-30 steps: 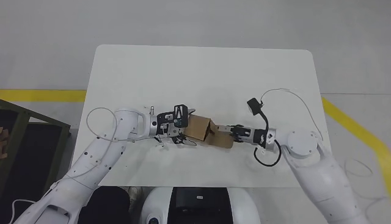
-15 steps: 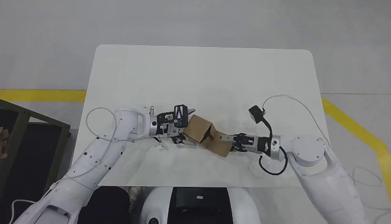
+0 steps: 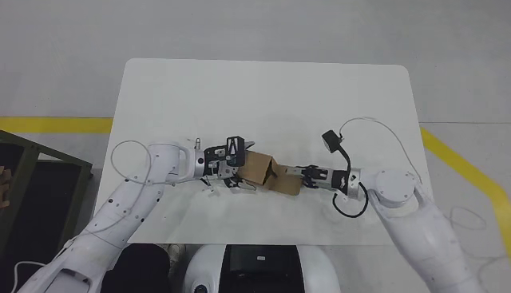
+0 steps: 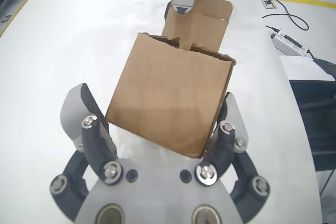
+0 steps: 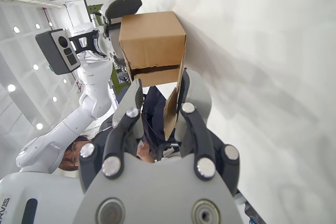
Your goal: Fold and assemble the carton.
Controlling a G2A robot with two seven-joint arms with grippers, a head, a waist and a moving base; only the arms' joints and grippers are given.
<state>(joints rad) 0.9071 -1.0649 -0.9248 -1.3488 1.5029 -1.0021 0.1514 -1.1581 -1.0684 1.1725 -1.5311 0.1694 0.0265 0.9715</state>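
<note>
A small brown carton [image 3: 262, 170] is held up above the white table [image 3: 263, 93], near its middle. My left gripper [image 3: 234, 168] is wide open around the carton body [image 4: 170, 99], one finger [image 4: 88, 109] on each side wall. The carton's open end faces my right gripper [image 3: 306, 177]. A loose end flap [image 4: 199, 21] sticks out from that end. My right gripper [image 5: 162, 83] is open around this flap [image 5: 172, 112], which rests against one finger [image 5: 193, 96]; the other finger [image 5: 132, 101] stands apart from it. The carton's end [image 5: 152, 43] shows a dark slit between its folded flaps.
The carton is just in front of the table's middle; the far half of the table lies beyond it. A dark green cart [image 3: 32, 189] stands off the table's left side. A small power box with a cable [image 4: 288, 43] lies on the floor.
The right gripper swung toward the table's front edge, dragging the flap end of the carton with it, then came back to about where it was. The left gripper stayed put.
</note>
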